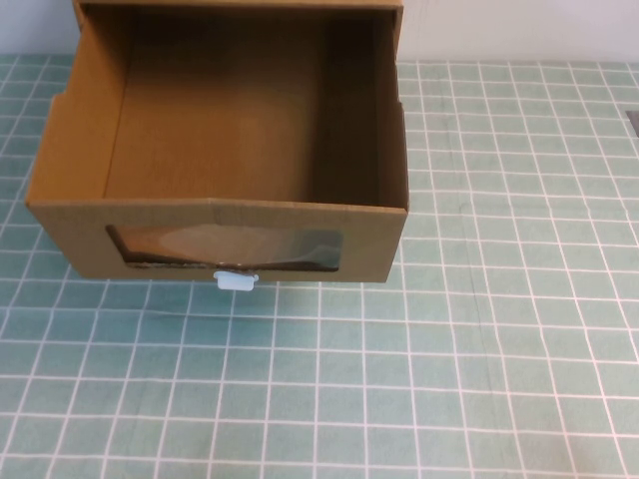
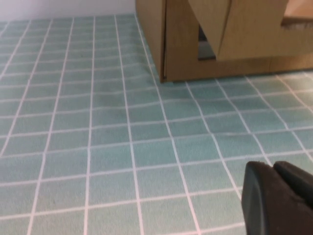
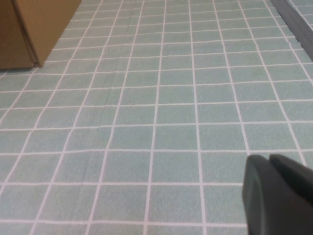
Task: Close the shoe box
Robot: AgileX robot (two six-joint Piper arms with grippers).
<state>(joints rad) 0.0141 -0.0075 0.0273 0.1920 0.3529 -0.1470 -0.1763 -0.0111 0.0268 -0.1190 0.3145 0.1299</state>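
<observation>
Both claws show only in their own wrist cameras, as dark tips at the edge of each picture. Seen there, the left claw (image 2: 281,198) hangs low over bare mat, well apart from the box, with its two dark fingers pressed together and only a thin seam between them; it holds nothing. Likewise the right claw (image 3: 279,193) hangs above bare mat with its fingers closed against each other and nothing between them. Neither arm appears in the high view.

The shoe box (image 1: 225,150) stands toward the far-left part of the desk, near the far edge. Its drawer is pulled out toward the near edge, so the brown cardboard inside is open to the camera from above and nothing lies in it. The drawer's front panel faces the near edge and carries a clear window (image 1: 225,247) with a small white pull tab (image 1: 237,280) just below it, touching the mat line. At the far end the outer sleeve (image 1: 240,8) covers the back of the drawer.

In the left wrist view the box's side and the gap between drawer and sleeve can be seen beyond the mat. The right wrist view catches only one cardboard corner of the box.

A green cutting mat (image 1: 479,349) with a white grid covers the desk. A dark strip (image 1: 633,122) lies at the right edge.
</observation>
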